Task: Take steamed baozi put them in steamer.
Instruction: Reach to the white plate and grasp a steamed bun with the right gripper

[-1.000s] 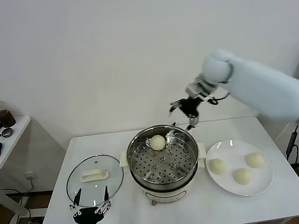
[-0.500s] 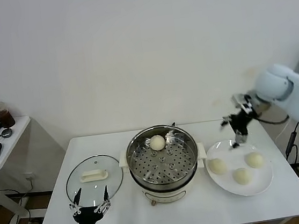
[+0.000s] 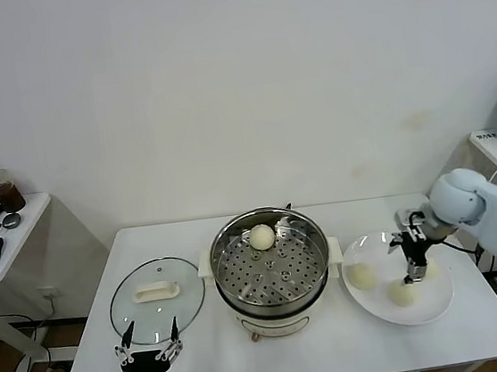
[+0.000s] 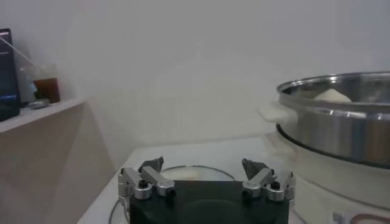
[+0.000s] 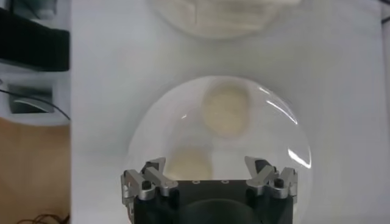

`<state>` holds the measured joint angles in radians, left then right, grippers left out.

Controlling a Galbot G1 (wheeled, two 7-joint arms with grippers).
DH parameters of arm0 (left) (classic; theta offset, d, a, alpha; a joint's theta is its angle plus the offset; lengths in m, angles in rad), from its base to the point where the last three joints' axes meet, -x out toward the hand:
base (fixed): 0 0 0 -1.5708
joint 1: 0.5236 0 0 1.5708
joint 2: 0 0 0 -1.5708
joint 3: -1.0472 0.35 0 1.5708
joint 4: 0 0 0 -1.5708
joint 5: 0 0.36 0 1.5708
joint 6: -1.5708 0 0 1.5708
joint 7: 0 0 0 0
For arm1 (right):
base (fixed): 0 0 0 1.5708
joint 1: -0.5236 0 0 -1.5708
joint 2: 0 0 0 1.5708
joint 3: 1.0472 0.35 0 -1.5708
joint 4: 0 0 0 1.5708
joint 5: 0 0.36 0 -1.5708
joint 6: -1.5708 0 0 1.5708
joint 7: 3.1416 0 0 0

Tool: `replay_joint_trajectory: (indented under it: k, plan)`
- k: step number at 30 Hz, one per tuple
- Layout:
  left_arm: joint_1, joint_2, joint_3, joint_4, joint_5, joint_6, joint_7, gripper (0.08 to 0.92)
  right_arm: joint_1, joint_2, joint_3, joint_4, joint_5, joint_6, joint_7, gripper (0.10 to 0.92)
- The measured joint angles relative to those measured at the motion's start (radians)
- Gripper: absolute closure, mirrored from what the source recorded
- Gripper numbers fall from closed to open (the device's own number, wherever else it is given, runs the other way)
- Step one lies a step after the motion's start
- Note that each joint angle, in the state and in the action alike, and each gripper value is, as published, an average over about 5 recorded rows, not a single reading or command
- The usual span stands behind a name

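Baozi in steamer: one steamed baozi [image 3: 261, 236] sits on the perforated tray at the far side of the steamer [image 3: 278, 306], mid-worktop.
Baozi on plate: three lie on the white plate [image 3: 377, 302], right of the steamer; the leftmost [image 3: 361, 275] and the near one [image 3: 403, 292] show fully, while the far-right one is mostly hidden behind the arm.
Right hand: the right hand [image 3: 416, 268] hangs over the plate, pointing down, between the near bun and the far-right one. In its wrist view the fingers [image 5: 150, 176] stand spread apart and empty, with one bun [image 5: 225, 109] ahead and another just beside the left finger.
Step in hand: judged as the reach for the second bun; one placed, three to go.
Next move: likely centre the open fingers over one bun, lower, and close gently, since the buns look soft.
Left hand: the left hand [image 3: 147, 355] is parked at the near-left worktop [image 3: 206, 366] edge, fingers apart, empty, just near of the glass lid [image 3: 131, 317].
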<state>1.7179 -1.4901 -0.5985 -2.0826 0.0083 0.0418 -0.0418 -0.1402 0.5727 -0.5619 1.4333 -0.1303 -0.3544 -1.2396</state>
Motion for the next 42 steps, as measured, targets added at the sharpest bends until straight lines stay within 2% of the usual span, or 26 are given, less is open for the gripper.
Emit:
replay_joint_trajectory:
  k: [20,42]
  plan:
    - [-0.009,-0.004,-0.002,0.019,0.001,0.003,0.0,0.177,-0.057,0.187,0.033,-0.176,-0.098,0.104,0.072,0.203]
    - [-0.021,-0.003,-0.003,0.025,0.0,0.008,0.001,0.177,-0.069,0.26,0.025,-0.252,-0.158,0.133,0.049,0.203]
